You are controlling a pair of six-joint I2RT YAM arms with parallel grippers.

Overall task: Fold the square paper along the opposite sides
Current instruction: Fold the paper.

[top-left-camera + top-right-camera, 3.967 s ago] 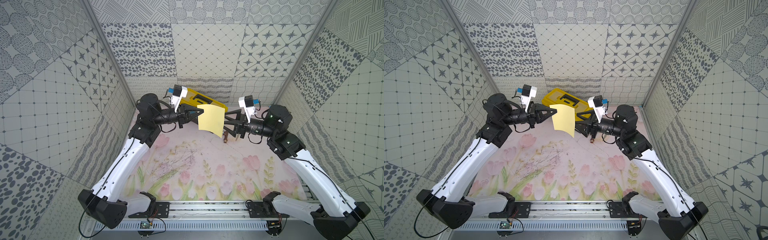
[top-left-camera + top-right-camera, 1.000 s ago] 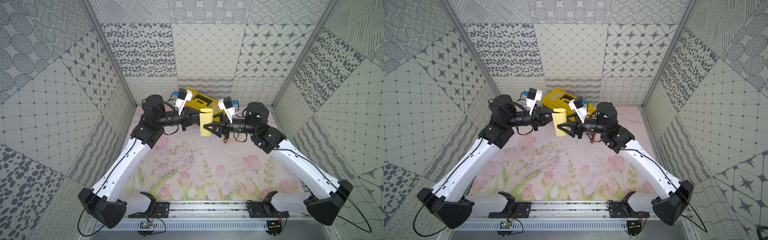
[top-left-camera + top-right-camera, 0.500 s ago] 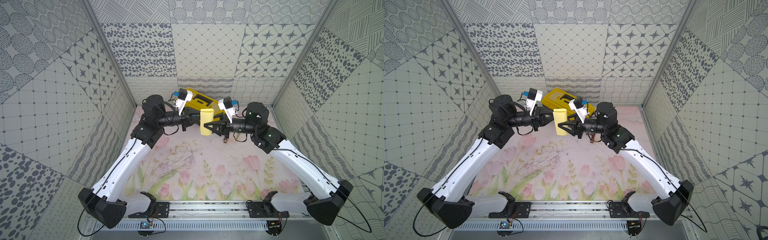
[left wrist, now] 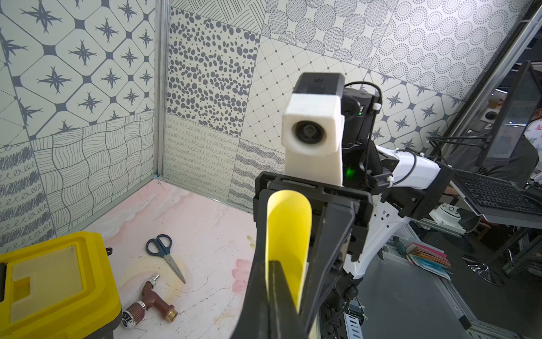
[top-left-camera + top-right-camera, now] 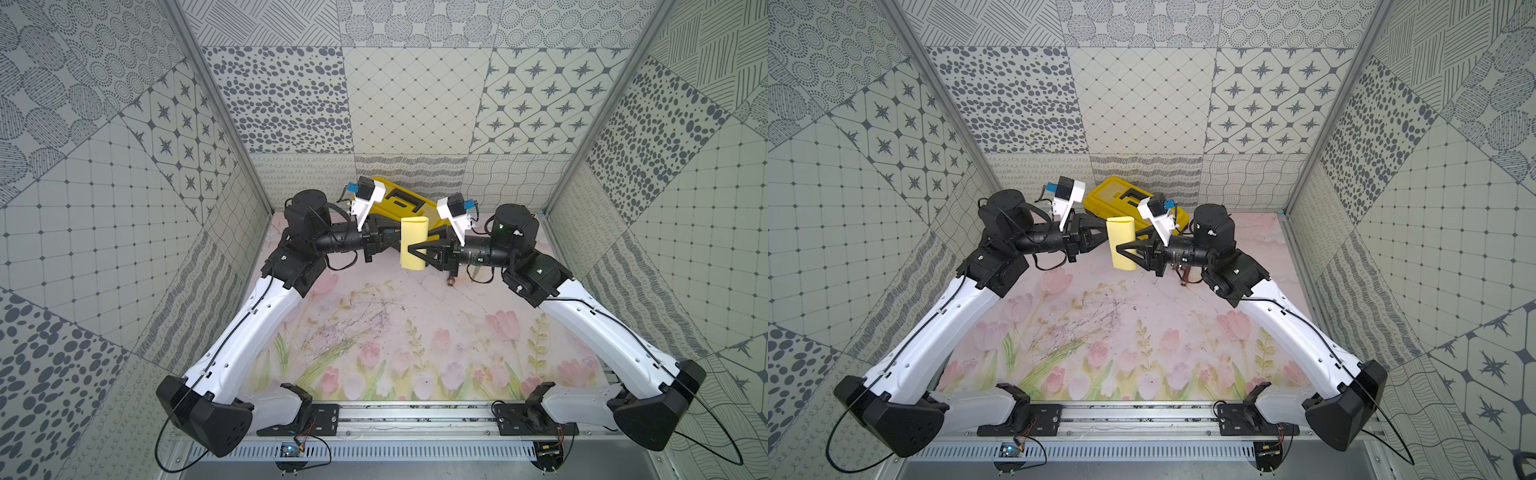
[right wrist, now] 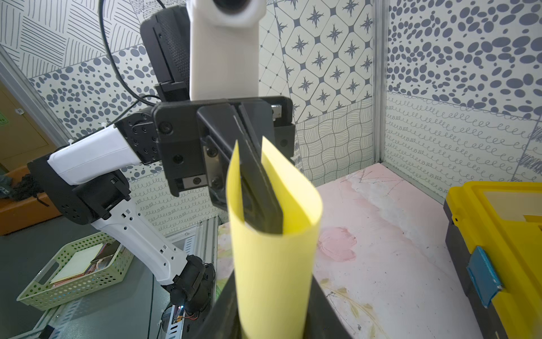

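Reaching inward, left arm (image 5: 249,328) elbow-high, left pincer (image 6: 262,211) clamping square paper (image 5: 412,243)

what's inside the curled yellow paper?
The left gripper, shut, reaches into the square paper loop. Its fingertips and the loop's lower inside are covered by the sheet.
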